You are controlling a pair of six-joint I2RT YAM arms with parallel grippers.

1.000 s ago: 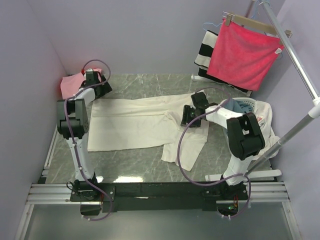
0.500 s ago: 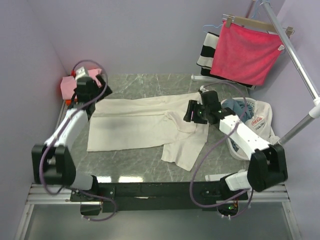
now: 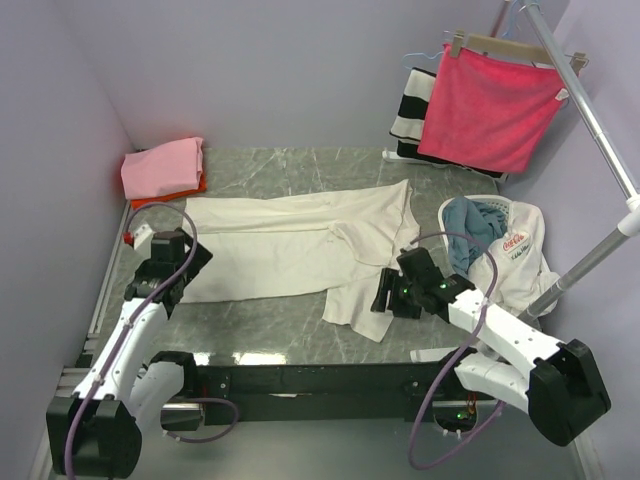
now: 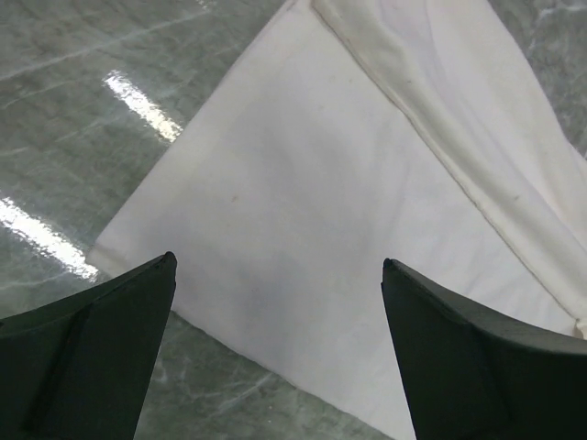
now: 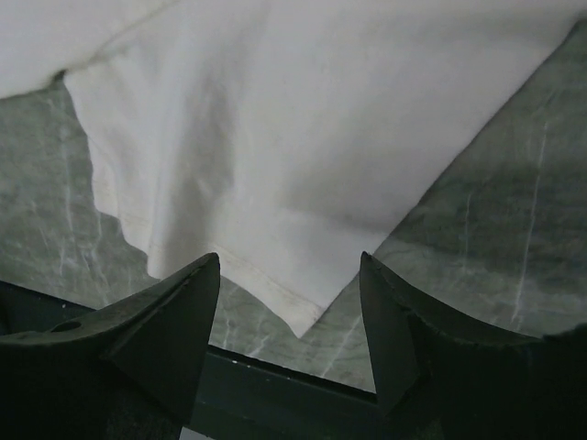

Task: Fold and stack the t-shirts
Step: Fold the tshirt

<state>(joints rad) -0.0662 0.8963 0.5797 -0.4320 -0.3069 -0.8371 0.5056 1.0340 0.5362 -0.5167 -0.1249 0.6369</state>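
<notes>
Cream tee spread flat on the tabletop — left claw wide open over its corner, right claw open over the sleeve hem, nothing gripped atm.

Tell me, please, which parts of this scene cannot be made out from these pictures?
Top view: the orange-red t-shirt shows only an edge under the pink t-shirt.
Top view: the striped cloth is mostly behind the red cloth.
Both wrist views: the cream t-shirt is cut off by the frame edges.
</notes>
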